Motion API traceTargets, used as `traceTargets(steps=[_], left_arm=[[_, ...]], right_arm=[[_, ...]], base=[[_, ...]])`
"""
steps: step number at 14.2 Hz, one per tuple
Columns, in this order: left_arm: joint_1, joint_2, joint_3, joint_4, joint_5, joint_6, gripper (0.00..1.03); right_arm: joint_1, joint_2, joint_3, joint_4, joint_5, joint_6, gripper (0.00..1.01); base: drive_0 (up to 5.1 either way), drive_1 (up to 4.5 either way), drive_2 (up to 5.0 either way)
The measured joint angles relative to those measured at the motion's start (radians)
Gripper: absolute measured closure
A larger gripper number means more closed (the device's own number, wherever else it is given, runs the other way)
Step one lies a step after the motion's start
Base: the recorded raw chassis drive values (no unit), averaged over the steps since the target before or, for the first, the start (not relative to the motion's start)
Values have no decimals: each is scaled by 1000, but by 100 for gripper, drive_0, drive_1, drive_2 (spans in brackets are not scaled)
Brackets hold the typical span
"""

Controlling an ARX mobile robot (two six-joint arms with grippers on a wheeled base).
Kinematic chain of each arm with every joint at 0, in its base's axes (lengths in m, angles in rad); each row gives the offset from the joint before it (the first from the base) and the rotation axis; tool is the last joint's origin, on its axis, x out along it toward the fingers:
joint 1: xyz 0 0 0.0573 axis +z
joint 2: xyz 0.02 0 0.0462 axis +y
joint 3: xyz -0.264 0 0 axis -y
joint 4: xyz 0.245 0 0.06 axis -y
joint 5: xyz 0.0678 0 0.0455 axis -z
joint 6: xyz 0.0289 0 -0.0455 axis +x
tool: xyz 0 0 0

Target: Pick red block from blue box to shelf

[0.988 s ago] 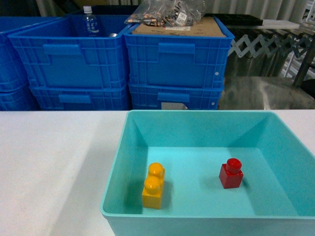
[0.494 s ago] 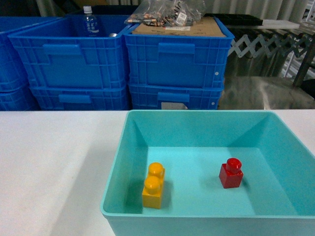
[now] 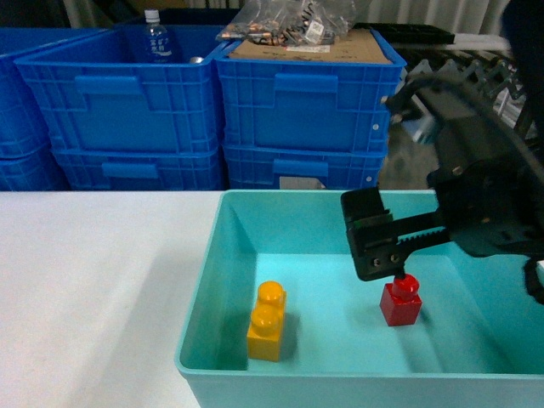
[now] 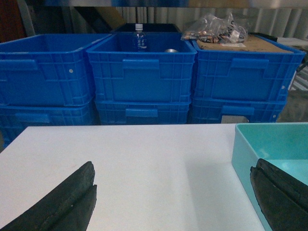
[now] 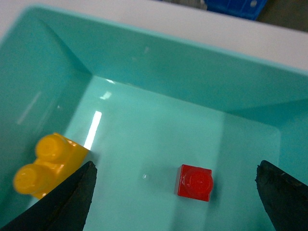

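Observation:
The red block (image 3: 399, 303) (image 5: 195, 182) sits stud-up on the floor of the blue box (image 3: 212, 280) (image 5: 144, 53), right of centre. My right gripper (image 3: 412, 263) (image 5: 174, 192) hangs open just above it. One finger stands on each side of the block, and neither touches it. My left gripper (image 4: 173, 192) is open and empty, well above the white table. The box's left wall (image 4: 243, 154) is by its right finger. This gripper is out of the head view. The shelf is out of view.
A yellow-orange two-stud brick (image 3: 266, 321) (image 5: 45, 163) lies in the box's front left. Stacked dark blue crates (image 3: 212, 110) (image 4: 144, 77) line the table's far edge; they hold a bottle (image 3: 153, 38), cardboard and bagged parts (image 3: 297, 25). White table (image 3: 85, 289) spreads to the box's left.
My right arm has come into the head view from the right and now hangs over the red block. Both bricks and the box have stayed where they were.

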Motion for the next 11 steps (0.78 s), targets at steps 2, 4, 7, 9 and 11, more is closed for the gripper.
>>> traceTargets(steps=[2,4,7,9,11], left_arm=[[0,0,0,0,0,0,5],[0,0,0,0,0,0,5],[0,0,0,0,0,0,5],[0,0,0,0,-1,0,5],[0,0,0,0,0,0,5]], right_arm=[[-8,164,91,-16,35,24,3],[-21,244,136,-25,48,48,3],[-38,337,168,-14,74,62,3],[-47,388,179,-31,89,67,3],[-47,401,179,-17,94,69,20]], base=[[0,0,0],[0,0,0],[0,0,0],[0,0,0],[0,0,0]])
